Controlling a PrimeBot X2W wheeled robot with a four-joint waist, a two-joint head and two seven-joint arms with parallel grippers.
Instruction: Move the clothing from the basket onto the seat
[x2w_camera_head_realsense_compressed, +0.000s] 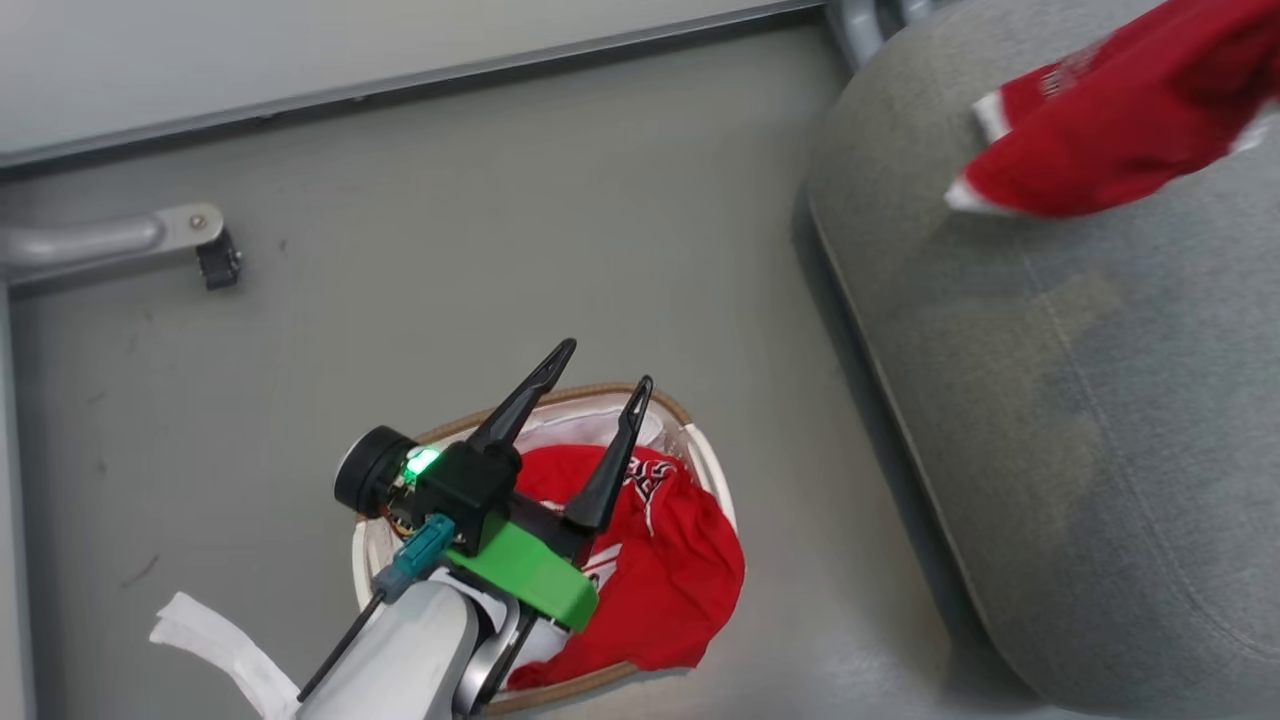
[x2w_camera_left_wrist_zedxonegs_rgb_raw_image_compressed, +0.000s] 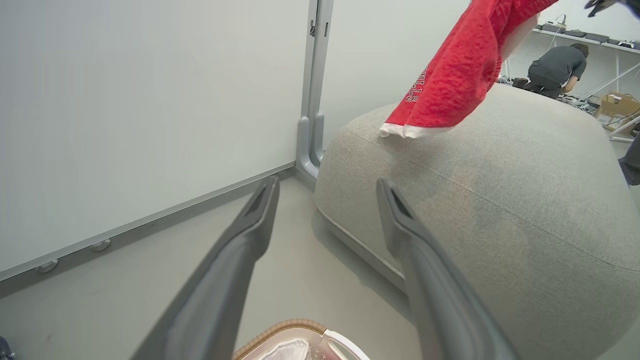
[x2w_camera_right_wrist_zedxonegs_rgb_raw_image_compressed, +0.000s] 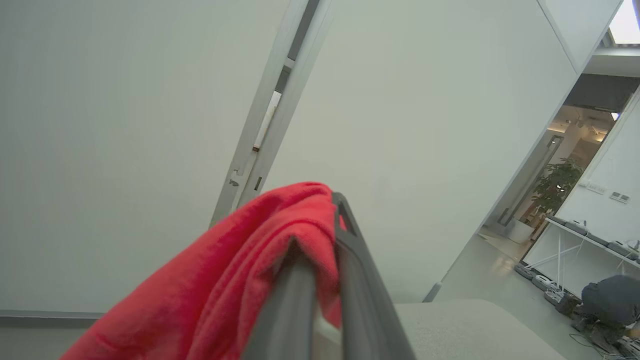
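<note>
The basket (x2w_camera_head_realsense_compressed: 690, 415) stands on the floor with red clothing (x2w_camera_head_realsense_compressed: 670, 570) bunched inside it over the white liner. My left gripper (x2w_camera_head_realsense_compressed: 608, 365) hovers above the basket's far rim, open, with nothing between its fingers. Seen from the left wrist, those open fingers (x2w_camera_left_wrist_zedxonegs_rgb_raw_image_compressed: 327, 184) point past the basket rim (x2w_camera_left_wrist_zedxonegs_rgb_raw_image_compressed: 285, 327) toward the grey seat (x2w_camera_left_wrist_zedxonegs_rgb_raw_image_compressed: 500, 200). Another red garment (x2w_camera_head_realsense_compressed: 1120, 130) with white trim hangs over the seat (x2w_camera_head_realsense_compressed: 1100, 400), not resting flat. My right gripper (x2w_camera_right_wrist_zedxonegs_rgb_raw_image_compressed: 320, 225) is shut on this red cloth (x2w_camera_right_wrist_zedxonegs_rgb_raw_image_compressed: 240, 280), which drapes over its fingers.
A white wall panel with a metal base rail (x2w_camera_head_realsense_compressed: 400, 85) runs behind the basket. A caster leg (x2w_camera_head_realsense_compressed: 200, 250) sticks out at the left. A white fabric strip (x2w_camera_head_realsense_compressed: 220, 650) lies by my left forearm. A person (x2w_camera_left_wrist_zedxonegs_rgb_raw_image_compressed: 555, 67) crouches far behind the seat.
</note>
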